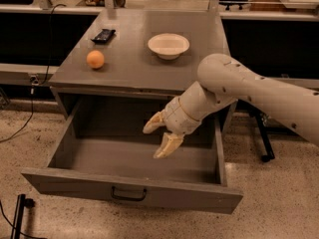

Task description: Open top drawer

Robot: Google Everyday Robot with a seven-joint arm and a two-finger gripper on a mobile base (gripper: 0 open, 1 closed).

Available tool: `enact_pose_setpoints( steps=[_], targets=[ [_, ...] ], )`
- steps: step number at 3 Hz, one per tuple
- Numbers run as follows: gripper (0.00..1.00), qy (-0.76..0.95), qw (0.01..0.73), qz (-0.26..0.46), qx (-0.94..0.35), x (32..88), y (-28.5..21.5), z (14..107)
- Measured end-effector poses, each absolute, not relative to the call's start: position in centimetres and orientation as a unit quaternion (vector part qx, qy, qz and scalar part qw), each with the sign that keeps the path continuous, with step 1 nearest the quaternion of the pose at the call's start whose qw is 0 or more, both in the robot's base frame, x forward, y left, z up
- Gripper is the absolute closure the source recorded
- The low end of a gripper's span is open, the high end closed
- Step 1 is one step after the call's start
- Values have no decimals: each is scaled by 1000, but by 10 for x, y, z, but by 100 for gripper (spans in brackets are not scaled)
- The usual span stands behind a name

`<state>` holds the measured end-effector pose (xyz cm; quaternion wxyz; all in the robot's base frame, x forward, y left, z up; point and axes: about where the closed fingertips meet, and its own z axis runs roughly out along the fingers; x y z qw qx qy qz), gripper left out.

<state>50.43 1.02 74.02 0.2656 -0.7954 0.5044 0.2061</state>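
- Camera view: gripper (160, 136) hangs over the pulled-out top drawer (75, 179), fingers spread, holding nothing.
- Drawer's dark handle (128, 194) sits below the claw, toward the camera.
- Opening looks done; I'd lift straight up, clear of the side walls.
- Behind the claw, the grey cabinet top (129, 76) bears an orange (95, 59), a white bowl (168, 45), a black object (104, 35); speckled floor (279, 203) surrounds.

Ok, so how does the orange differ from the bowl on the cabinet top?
The orange is small, round and bright orange; the bowl is wider, open and cream white. The orange sits left, the bowl right of centre. Both rest on the grey cabinet top, behind the open gripper hanging over the pulled-out top drawer.
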Motion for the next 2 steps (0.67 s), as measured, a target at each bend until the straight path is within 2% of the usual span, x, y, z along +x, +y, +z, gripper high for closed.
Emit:
enact_pose_setpoints(
  steps=[1,2],
  targets=[
    [0,504,265,207,-796,504,11,740],
    [0,504,265,207,-796,504,11,740]
  ],
)
